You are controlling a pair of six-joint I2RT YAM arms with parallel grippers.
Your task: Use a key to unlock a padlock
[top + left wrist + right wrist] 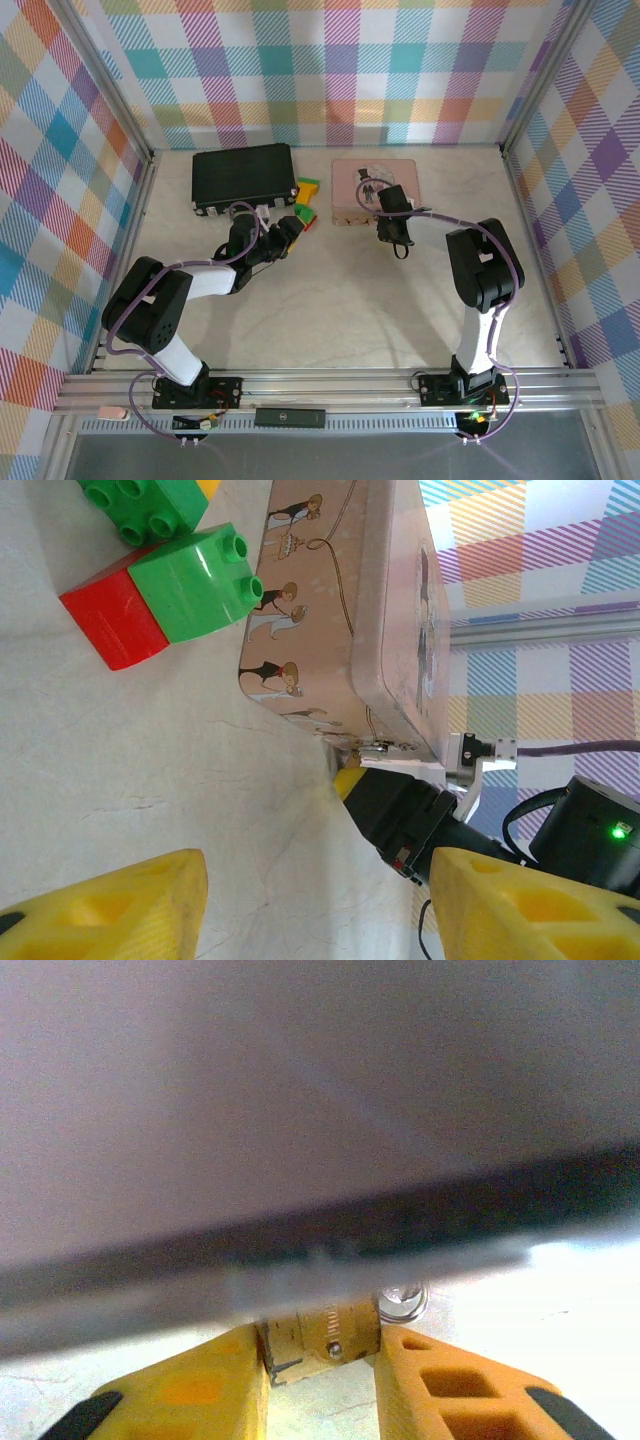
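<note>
The small brass padlock (322, 1338) hangs at the front edge of the pink tin box (350, 195), low above the table. My right gripper (320, 1360) has a yellow finger pressed on each side of the padlock body. A little silver ring (402, 1302) shows beside the padlock; I cannot make out the key. From above, the right gripper (390, 222) sits at the tin's front wall. My left gripper (315, 910) is open over bare table with nothing between its fingers, left of the tin (330, 630). In the top view the left gripper (285, 235) points toward the blocks.
A black case (243, 178) lies at the back left. Coloured toy blocks (305, 205) sit between the case and the tin, with a green block (195, 580) and a red block (110, 620) close to the tin. Plaid walls enclose the table (330, 300).
</note>
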